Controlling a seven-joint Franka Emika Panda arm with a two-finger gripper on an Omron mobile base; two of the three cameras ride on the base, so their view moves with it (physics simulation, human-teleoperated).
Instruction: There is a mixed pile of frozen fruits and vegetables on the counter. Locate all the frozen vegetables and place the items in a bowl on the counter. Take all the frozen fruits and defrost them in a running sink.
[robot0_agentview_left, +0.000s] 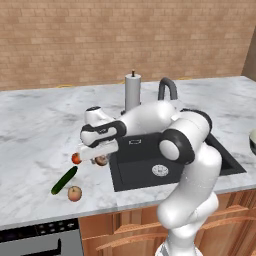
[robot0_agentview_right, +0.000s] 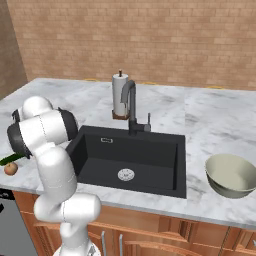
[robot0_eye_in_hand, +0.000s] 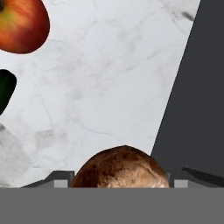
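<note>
The sink (robot0_agentview_left: 150, 162) was set into the worktop (robot0_agentview_left: 35, 130), and every place here is told from it. Behind the sink stood the faucet (robot0_agentview_left: 167, 89), with the paper-towel roll (robot0_agentview_left: 132, 92) just beside the faucet, farther back and to its left. The drain (robot0_agentview_left: 160, 170) lay in the sink's floor. Left of the sink, on the worktop, lay the pile: the round lump (robot0_agentview_left: 101, 160) just beside the sink's left rim, the red ball (robot0_agentview_left: 76, 158) farther left, the cucumber-like stick (robot0_agentview_left: 64, 180) nearer the front edge, the peach-like ball (robot0_agentview_left: 74, 193) nearest the front. The pincer (robot0_agentview_left: 97, 156) hung over the lump. Right of the sink, well apart, the bowl (robot0_agentview_right: 231, 175) sat on the worktop.
</note>
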